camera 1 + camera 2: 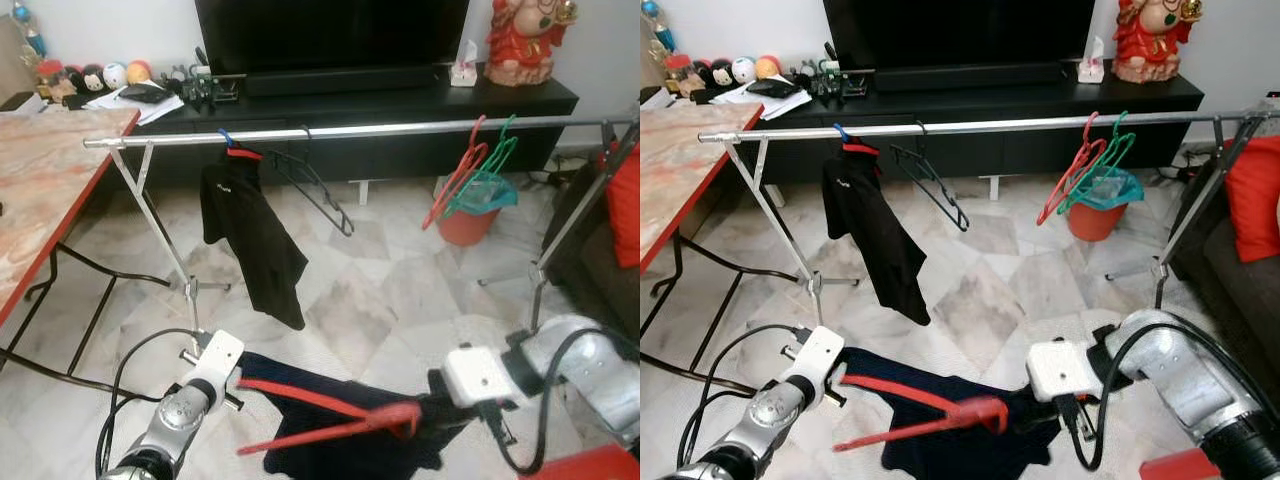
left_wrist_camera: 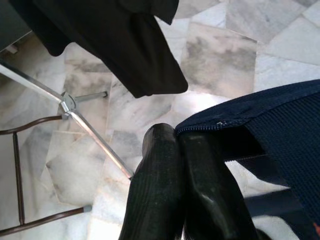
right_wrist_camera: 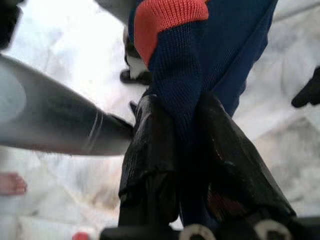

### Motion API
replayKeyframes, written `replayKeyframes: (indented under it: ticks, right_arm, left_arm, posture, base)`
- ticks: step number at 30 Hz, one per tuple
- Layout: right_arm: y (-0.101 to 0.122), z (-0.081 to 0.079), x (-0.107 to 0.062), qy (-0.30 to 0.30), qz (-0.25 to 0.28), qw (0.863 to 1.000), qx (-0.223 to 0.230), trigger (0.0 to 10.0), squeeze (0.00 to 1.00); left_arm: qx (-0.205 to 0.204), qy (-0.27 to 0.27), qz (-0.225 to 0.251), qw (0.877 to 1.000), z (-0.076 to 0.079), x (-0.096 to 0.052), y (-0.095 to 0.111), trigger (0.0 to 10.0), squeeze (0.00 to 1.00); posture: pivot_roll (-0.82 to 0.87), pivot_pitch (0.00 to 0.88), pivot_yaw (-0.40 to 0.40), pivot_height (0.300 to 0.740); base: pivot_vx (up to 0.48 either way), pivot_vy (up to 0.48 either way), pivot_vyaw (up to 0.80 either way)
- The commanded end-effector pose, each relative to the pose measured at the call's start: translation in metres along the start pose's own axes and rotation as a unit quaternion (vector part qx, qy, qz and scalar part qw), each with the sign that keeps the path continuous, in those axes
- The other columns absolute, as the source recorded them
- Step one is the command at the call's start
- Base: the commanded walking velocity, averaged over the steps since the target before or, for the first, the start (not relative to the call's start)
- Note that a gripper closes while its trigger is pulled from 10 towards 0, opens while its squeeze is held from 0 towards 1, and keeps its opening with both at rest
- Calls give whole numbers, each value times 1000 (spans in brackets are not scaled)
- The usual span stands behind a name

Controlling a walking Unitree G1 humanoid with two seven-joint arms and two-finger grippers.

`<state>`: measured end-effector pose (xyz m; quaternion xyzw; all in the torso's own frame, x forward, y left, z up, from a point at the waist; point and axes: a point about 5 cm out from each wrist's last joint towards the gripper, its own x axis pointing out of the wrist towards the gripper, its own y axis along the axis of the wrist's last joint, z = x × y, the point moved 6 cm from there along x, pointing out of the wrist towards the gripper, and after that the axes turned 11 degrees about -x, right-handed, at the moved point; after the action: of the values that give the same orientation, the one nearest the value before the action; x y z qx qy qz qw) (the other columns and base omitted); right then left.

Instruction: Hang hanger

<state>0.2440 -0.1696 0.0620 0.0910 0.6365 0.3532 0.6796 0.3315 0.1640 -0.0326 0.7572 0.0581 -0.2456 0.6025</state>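
Navy garment (image 1: 340,430) pinched by left gripper (image 2: 182,145) and right gripper (image 3: 180,115).

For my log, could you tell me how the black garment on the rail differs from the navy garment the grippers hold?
The black garment hangs from the rail; the navy garment is held up between the grippers. The black one has a red collar and a small white logo; the navy one has red trim. Both are dark clothing.
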Motion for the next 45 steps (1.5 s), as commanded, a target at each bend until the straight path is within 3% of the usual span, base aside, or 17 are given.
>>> replayKeyframes:
  ticks: [1, 3, 9, 13, 14, 18, 23, 25, 30, 33, 39, 42, 45]
  right_arm:
    - [-9, 2, -11, -3, -31, 1000, 0, 10000, 0]
    - [-9, 4, -10, -5, -35, 999, -6, 10000, 0]
    - [-44, 22, -12, -54, -152, 986, -31, 10000, 0]
    - [-51, 23, -13, -58, -179, 981, -44, 10000, 0]
    - [-54, 30, -13, -77, -193, 977, -50, 10000, 0]
    - [-49, 52, -11, -137, -186, 971, -65, 10000, 0]
    - [-44, 63, -7, -173, -176, 967, -65, 10000, 0]
    - [-44, 75, -8, -211, -180, 959, -65, 10000, 0]
    - [-46, 81, -7, -230, -186, 953, -59, 10000, 0]
    - [-47, 82, -5, -234, -183, 953, -51, 10000, 0]
    - [-55, 66, 12, -191, -194, 962, -29, 10000, 0]
    - [-63, 50, 27, -152, -209, 966, -10, 10000, 0]
    - [-66, 49, 30, -154, -215, 964, -7, 10000, 0]
  left_arm:
    - [-4, 28, -18, 999, -18, -5, -9, 0, 0]
    - [-2, 27, -18, 999, -18, -5, -9, 0, 0]
    - [-1, 25, -18, 1000, -16, -5, -10, 0, 0]
    - [-2, 25, -19, 1000, -16, -5, -10, 0, 0]
    - [-3, 25, -19, 1000, -15, -5, -10, 0, 0]
    - [-5, 22, -20, 1000, -14, -5, -10, 0, 0]
    - [10, 3, -29, 1000, -7, -5, -14, 0, 0]
    - [11, -2, -32, 999, -4, -6, -17, 0, 0]
    - [22, -14, -35, 999, 2, -5, -18, 0, 0]
    - [23, -16, -35, 999, 3, -5, -18, 0, 0]
    - [12, -9, -17, 1000, 1, -1, -5, 0, 0]
    - [4, -6, 7, 1000, -1, 5, 12, 0, 0]
    - [0, -5, 16, 1000, -2, 6, 18, 0, 0]
  posture:
    - [-51, 0, 88, 740]
    - [-51, 0, 88, 740]
    - [-52, 0, 85, 740]
    - [-52, 0, 85, 740]
    - [-52, 0, 85, 740]
    - [-50, 0, 82, 740]
    - [-50, 0, 82, 740]
    - [-51, 0, 83, 740]
    - [-51, 0, 83, 740]
    - [-51, 0, 83, 740]
    - [-52, 0, 79, 740]
    - [-48, 0, 75, 740]
    - [-48, 0, 75, 740]
  base:
    - [0, 0, 0]
    - [0, 0, 0]
    - [0, 0, 0]
    - [0, 0, 0]
    - [0, 0, 0]
    - [0, 0, 0]
    - [0, 0, 0]
    - [0, 0, 0]
    - [0, 0, 0]
    - [0, 0, 0]
    - [0, 0, 0]
    - [0, 0, 0]
    - [0, 0, 0]
